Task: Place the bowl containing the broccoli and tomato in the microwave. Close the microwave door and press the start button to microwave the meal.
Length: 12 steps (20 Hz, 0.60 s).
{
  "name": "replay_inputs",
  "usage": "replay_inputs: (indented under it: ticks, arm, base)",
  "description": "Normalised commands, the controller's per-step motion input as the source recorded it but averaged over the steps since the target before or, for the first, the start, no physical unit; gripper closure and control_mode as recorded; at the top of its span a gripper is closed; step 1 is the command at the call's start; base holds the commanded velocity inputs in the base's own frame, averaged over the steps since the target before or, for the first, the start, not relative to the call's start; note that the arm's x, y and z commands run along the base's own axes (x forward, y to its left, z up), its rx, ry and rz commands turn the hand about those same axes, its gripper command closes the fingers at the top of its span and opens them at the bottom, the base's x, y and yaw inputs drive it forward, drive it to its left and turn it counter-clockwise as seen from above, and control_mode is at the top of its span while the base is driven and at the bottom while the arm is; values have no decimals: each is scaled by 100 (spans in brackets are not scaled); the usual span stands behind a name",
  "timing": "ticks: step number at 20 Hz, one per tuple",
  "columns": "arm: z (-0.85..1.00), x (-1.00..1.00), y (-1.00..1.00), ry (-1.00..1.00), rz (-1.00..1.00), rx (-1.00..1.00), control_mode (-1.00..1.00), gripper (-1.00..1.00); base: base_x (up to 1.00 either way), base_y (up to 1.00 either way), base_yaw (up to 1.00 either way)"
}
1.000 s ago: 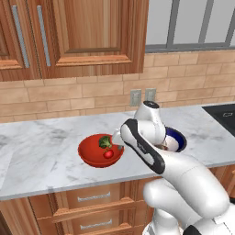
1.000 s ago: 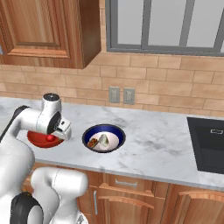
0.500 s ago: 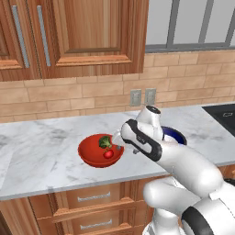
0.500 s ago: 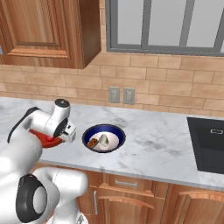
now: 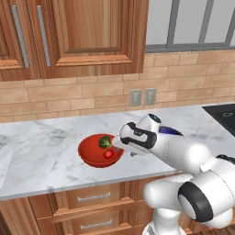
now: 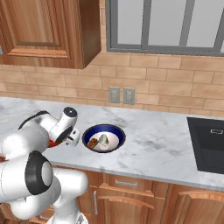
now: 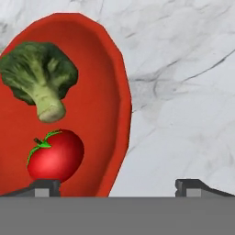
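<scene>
Over the bowl (image 7: 103,92) rim, claw (image 7: 117,186) spread wide.

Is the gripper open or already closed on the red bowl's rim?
Open. In the hand view the gripper has its fingertips wide apart, straddling the red bowl's rim without pinching it.

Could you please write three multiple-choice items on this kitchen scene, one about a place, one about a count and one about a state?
1. Where does the red bowl sit?
A. on the marble counter
B. on the stove
C. in a drawer

2. How many food items lie in the red bowl?
A. one
B. two
C. four

3. How do the fingers stand?
A. shut on the rim
B. open, straddling the rim
C. shut on the tomato

Answers: 1 A, the bowl rests on marble left of the blue-rimmed bowl. 2 B, broccoli and tomato. 3 B, the tips stand apart on either side of the rim.
</scene>
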Motion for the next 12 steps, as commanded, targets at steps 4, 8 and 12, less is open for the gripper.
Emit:
replay_inputs:
  ticks: [4, 8, 12]
  arm:
    - [-21, 35, 0, -3, 0, 4, -100, -100]
    - [-17, 29, 5, 0, 0, 0, -100, -100]
    - [-14, 16, 18, 0, 0, 0, -100, -100]
  base:
    - [0, 0, 0]
    - [0, 0, 0]
    - [0, 0, 0]
